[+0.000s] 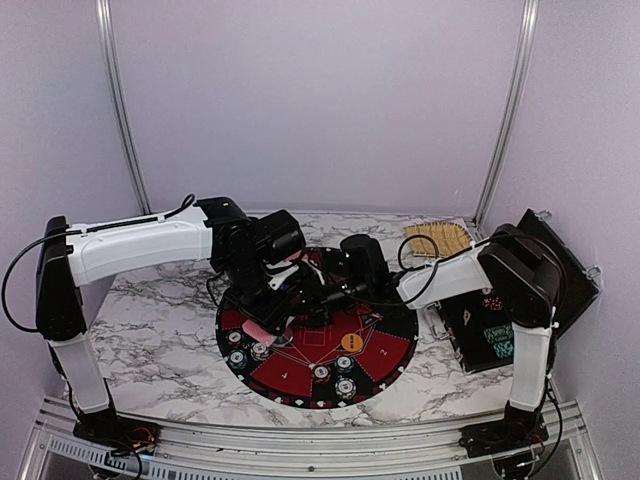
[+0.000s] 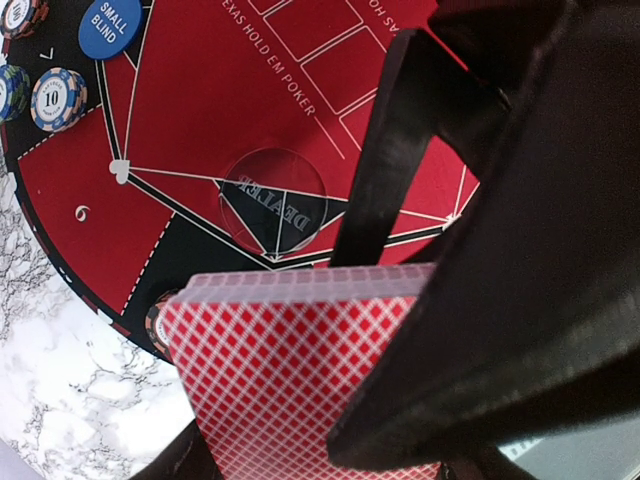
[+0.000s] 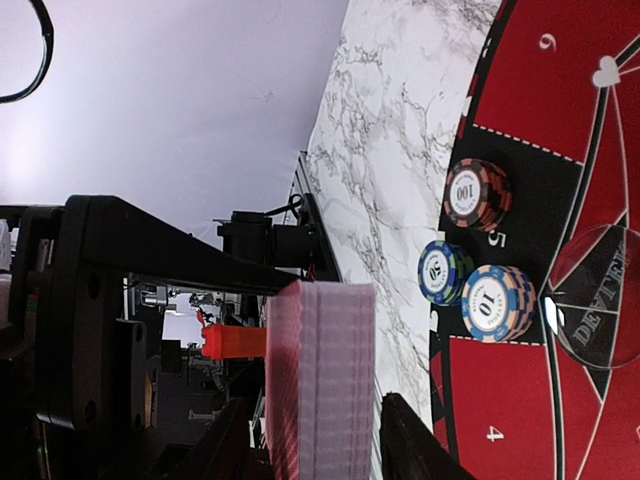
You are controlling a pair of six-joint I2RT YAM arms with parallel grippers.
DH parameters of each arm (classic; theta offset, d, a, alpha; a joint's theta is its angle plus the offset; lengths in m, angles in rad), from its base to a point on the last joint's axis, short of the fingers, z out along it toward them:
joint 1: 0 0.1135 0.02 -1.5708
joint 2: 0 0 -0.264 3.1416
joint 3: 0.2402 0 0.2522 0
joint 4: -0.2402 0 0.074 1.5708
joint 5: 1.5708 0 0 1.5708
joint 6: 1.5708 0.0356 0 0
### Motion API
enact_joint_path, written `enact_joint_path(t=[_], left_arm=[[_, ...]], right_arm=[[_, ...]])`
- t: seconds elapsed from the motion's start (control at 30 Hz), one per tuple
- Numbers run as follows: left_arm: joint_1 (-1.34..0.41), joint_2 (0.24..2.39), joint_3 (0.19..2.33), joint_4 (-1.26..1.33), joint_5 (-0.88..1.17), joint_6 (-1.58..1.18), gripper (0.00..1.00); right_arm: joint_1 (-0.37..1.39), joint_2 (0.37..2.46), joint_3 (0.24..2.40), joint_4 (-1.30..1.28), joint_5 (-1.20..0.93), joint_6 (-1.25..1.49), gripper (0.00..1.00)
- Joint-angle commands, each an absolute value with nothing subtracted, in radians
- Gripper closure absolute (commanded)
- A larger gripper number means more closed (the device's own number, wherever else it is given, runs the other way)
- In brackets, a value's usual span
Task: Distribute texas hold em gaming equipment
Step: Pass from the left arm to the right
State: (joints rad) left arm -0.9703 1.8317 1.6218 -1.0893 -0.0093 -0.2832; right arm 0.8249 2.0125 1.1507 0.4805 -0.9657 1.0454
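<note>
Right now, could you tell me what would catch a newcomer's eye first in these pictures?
The red-backed deck stands out first, gripped in the left claw above the round black-and-red mat, with the right claw straddling it. On the mat, a clear dealer button sits at the centre and colourful chip stacks stand near its rim.
</note>
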Motion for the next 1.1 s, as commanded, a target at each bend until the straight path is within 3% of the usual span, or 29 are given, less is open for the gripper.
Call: enact_joint_path(t=[0.0,0.3,0.6,0.83,1.07], left_arm=[[-0.977,1.793,1.620,-1.097,-0.021,-0.280,0.57],[-0.977,1.797,1.621,-1.095,-0.016,-0.279,0.57],[-0.977,1.784,1.599,-1.088,-0.014,-0.288,0.52],[-0.977,1.780,1.579,-1.083,-0.011,-0.290,0.23],[-0.977,1.781,1.574,-1.080,-0.009,-0.285,0.15]], right_arm=[[0.838,2.024,1.134,0.579,-0.992,1.106,0.56],[0.839,2.036,1.106,0.661,-1.007,1.173,0.68],[0.838,2.046,1.088,0.786,-1.026,1.295,1.00],[0.831,2.044,1.086,0.888,-1.026,1.382,1.00],[0.827,2.035,1.088,0.893,-1.016,1.394,1.00]])
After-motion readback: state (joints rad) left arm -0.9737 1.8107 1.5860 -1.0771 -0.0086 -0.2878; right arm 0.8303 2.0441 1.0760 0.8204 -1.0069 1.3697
